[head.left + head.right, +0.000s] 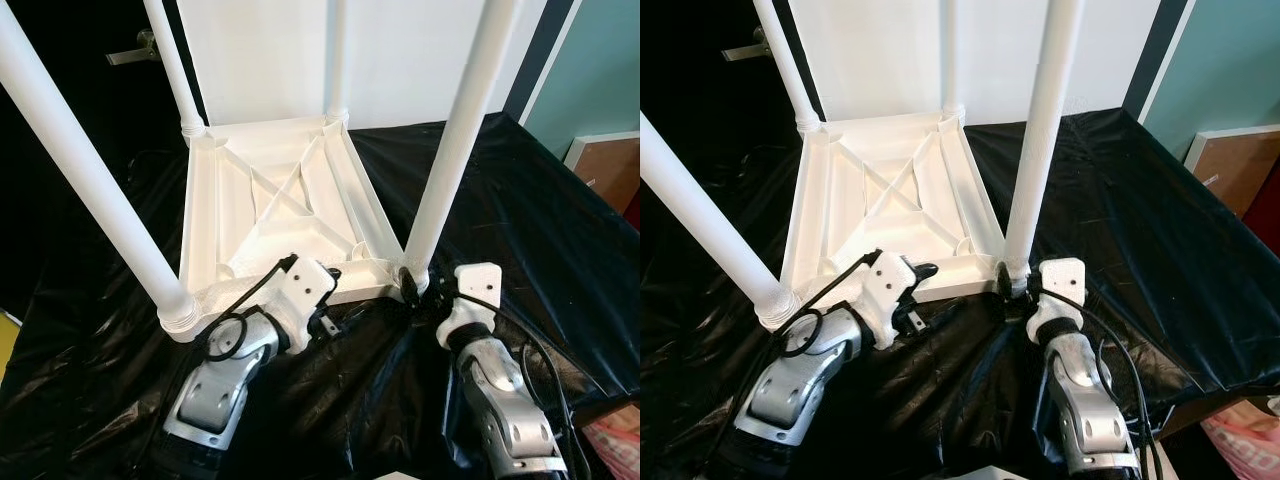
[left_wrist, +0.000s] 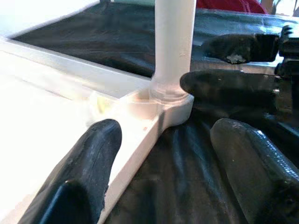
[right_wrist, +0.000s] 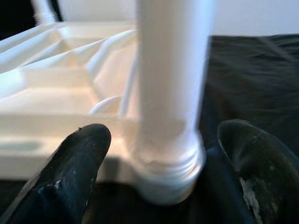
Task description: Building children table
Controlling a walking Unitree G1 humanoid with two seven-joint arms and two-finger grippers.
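Leftmost, the left gripper (image 2: 159,172) has its jaws spread astride the near rim of the upturned tabletop (image 1: 285,200), the near-right leg (image 1: 455,140) farther along that rim. Rightward, the right gripper (image 3: 159,158) is nearer: its parted fingers flank that upright leg's threaded base, apparently without touching.

One upturned tabletop (image 1: 285,215) lies on one black sheet (image 1: 520,200). Four white legs (image 1: 450,150) stand at its corners. Two grippers: left (image 1: 330,300), right (image 1: 412,290).
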